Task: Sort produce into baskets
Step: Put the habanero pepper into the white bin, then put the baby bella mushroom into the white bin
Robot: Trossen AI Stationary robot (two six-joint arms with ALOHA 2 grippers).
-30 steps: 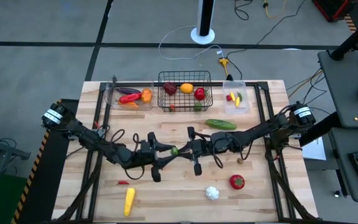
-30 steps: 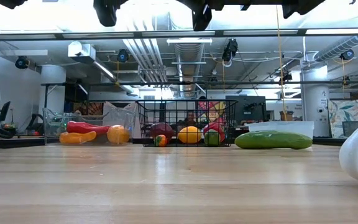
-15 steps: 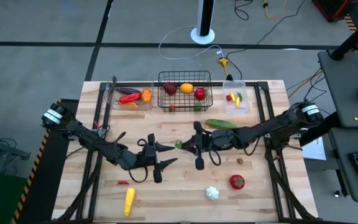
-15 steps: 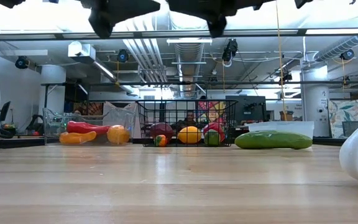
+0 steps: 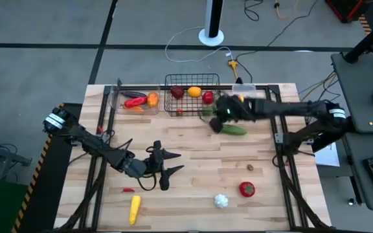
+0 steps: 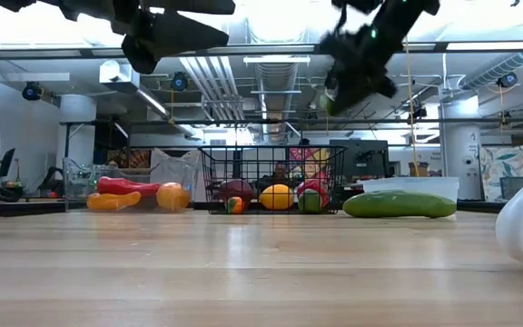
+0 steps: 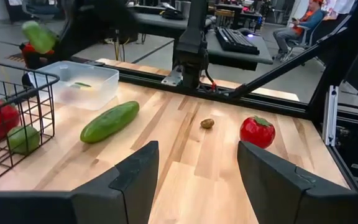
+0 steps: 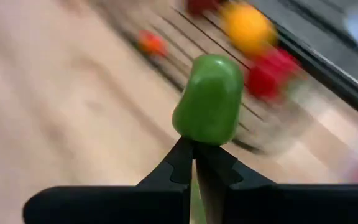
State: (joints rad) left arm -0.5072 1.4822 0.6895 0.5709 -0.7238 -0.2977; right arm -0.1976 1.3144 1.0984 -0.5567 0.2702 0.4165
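The right gripper (image 8: 194,163), pinched on a small green piece (image 8: 208,99), hangs beside the wire basket (image 5: 192,94), needing release inside; the left gripper (image 5: 171,162), wide apart, waits.

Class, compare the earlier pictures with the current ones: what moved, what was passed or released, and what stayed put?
The right gripper, shut on the small green vegetable taken from the left gripper, swung toward the black wire basket. The left gripper opened and dipped. The cucumber, tomato and garlic stayed put.
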